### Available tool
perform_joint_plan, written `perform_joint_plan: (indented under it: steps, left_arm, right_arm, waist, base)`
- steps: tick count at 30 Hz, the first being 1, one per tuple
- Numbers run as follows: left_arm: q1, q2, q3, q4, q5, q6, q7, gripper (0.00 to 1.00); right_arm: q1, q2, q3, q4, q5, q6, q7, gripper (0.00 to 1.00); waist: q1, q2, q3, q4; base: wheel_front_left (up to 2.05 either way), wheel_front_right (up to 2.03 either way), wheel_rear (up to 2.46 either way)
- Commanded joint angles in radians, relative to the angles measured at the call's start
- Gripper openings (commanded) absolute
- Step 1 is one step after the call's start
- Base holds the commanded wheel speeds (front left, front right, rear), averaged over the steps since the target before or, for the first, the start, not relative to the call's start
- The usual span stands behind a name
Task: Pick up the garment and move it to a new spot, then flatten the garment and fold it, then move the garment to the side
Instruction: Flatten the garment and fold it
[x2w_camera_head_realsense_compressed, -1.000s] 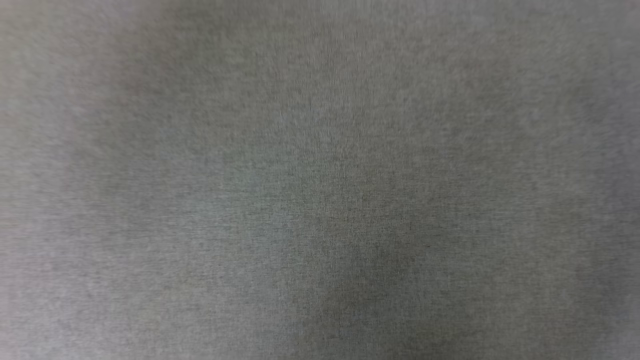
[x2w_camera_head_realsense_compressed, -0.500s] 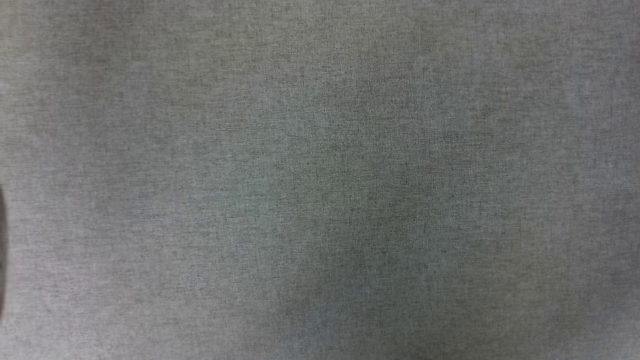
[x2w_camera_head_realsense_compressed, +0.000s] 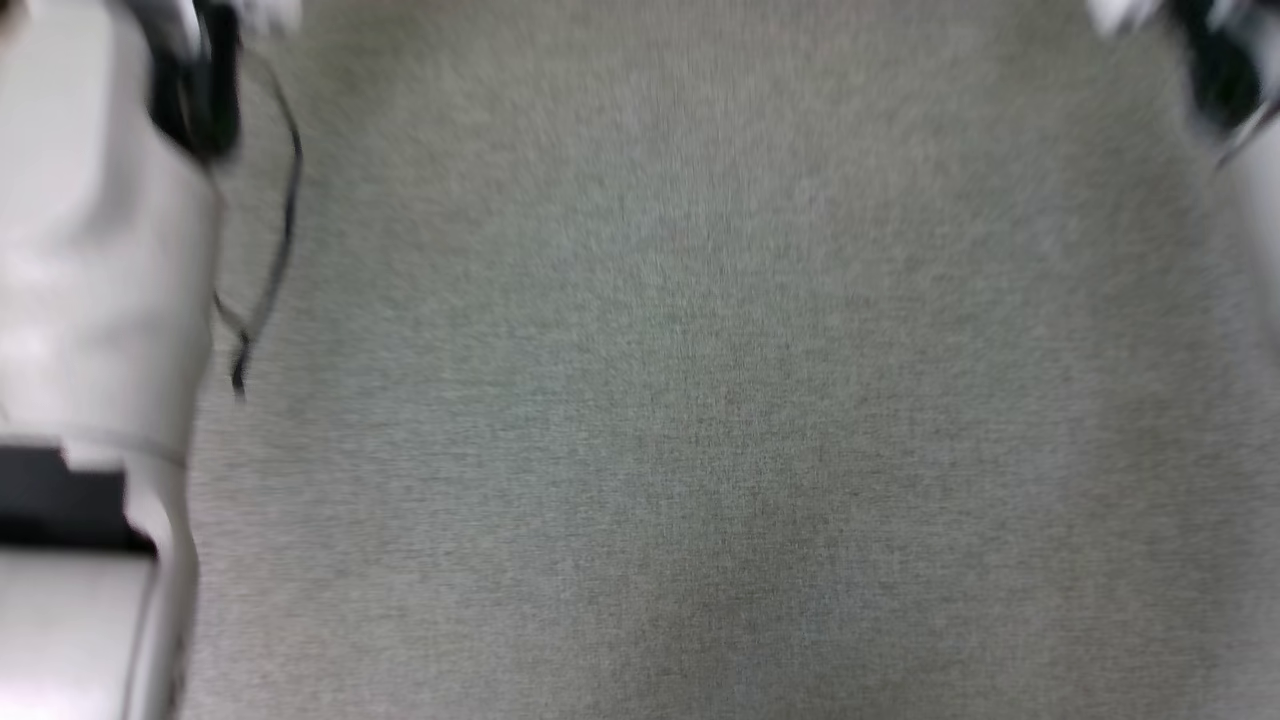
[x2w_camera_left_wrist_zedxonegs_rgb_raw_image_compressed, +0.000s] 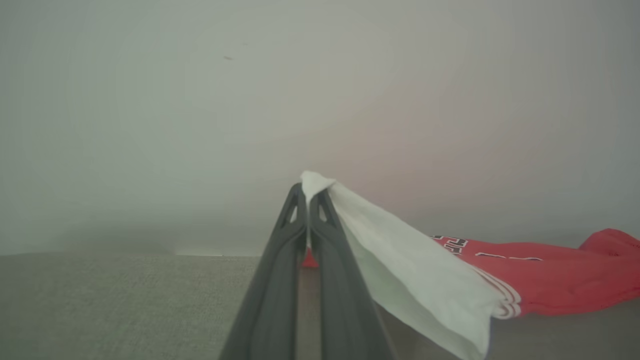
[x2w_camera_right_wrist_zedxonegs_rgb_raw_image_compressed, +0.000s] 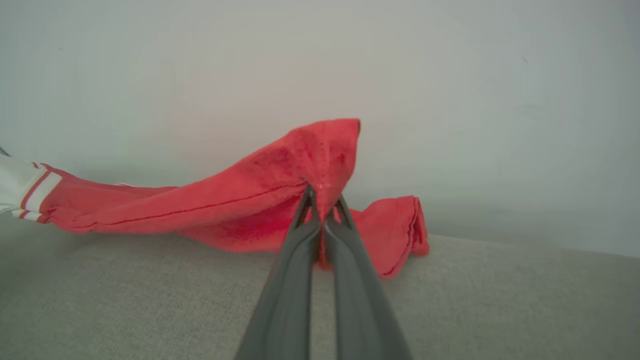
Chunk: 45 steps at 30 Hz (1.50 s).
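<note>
grey surface (x2w_camera_head_realsense_compressed: 700, 400) | left forearm (x2w_camera_head_realsense_compressed: 90, 300) newly in view | left pincer (x2w_camera_left_wrist_zedxonegs_rgb_raw_image_compressed: 306, 194) grips garment (x2w_camera_left_wrist_zedxonegs_rgb_raw_image_compressed: 525, 275) sleeve | right pincer (x2w_camera_right_wrist_zedxonegs_rgb_raw_image_compressed: 322, 201) grips hem

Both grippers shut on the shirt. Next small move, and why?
Probably lower both grippers together a little. The left gripper pinches a white sleeve and the right gripper a red edge of the red jersey-style shirt with white sleeves, and its middle lies on the grey woven surface, so the rest can be laid down too.

The pale left forearm (x2w_camera_head_realsense_compressed: 100, 280) is blurred and cut off; the red thin-fabric jersey shirt (x2w_camera_left_wrist_zedxonegs_rgb_raw_image_compressed: 560, 280) passes the left wrist picture's right edge.
</note>
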Motion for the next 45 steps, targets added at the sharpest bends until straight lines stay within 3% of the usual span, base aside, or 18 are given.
perform_joint_plan:
  steps: [1, 11, 22, 29, 36, 40, 45]
  left_arm:
    - [0.067, 0.002, 0.017, 0.000, -0.014, -0.005, -0.007, 0.00]
    - [0.564, 0.002, 0.146, -0.239, -0.034, 0.028, -0.010, 0.00]
    - [1.063, -0.005, 0.202, -0.635, -0.023, 0.136, 0.021, 0.00]
    - [1.331, 0.002, 0.206, -0.959, -0.006, 0.242, 0.137, 0.00]
    - [1.477, 0.031, 0.204, -1.232, 0.031, 0.324, 0.260, 0.00]
    - [1.486, 0.038, 0.186, -1.302, 0.031, 0.332, 0.311, 0.00]
    - [1.420, 0.047, 0.159, -1.259, 0.018, 0.310, 0.353, 0.00]
  right_arm:
    - [0.064, -0.014, 0.024, -0.004, 0.016, -0.001, -0.011, 0.00]
    - [0.432, -0.086, 0.159, -0.101, 0.132, -0.001, -0.051, 0.00]
    - [0.713, -0.158, 0.172, -0.255, 0.137, -0.001, -0.081, 0.00]
    - [0.926, -0.179, 0.080, -0.391, 0.094, -0.001, -0.063, 0.00]
    - [1.146, -0.164, -0.095, -0.592, 0.005, -0.001, 0.033, 0.00]
    - [1.236, -0.118, -0.186, -0.729, -0.057, -0.001, 0.142, 0.00]
    - [1.271, -0.057, -0.257, -0.824, -0.116, -0.001, 0.313, 0.00]
  waist:
    - [0.0000, 0.0000, -0.102, 0.016]
    - [0.0000, 0.0000, -0.308, 0.027]
    - [0.0000, 0.0000, -0.427, 0.032]
    - [0.0000, 0.0000, -0.497, 0.049]
    - [0.0000, 0.0000, -0.539, 0.067]
    - [0.0000, 0.0000, -0.527, 0.064]
    - [0.0000, 0.0000, -0.491, 0.053]
  base:
    - [0.00, 0.00, 0.00]
    - [0.00, 0.00, 0.00]
    - [0.00, 0.00, 0.00]
    - [0.00, 0.00, 0.00]
    - [0.00, 0.00, 0.00]
    - [0.00, 0.00, 0.00]
    - [0.00, 0.00, 0.00]
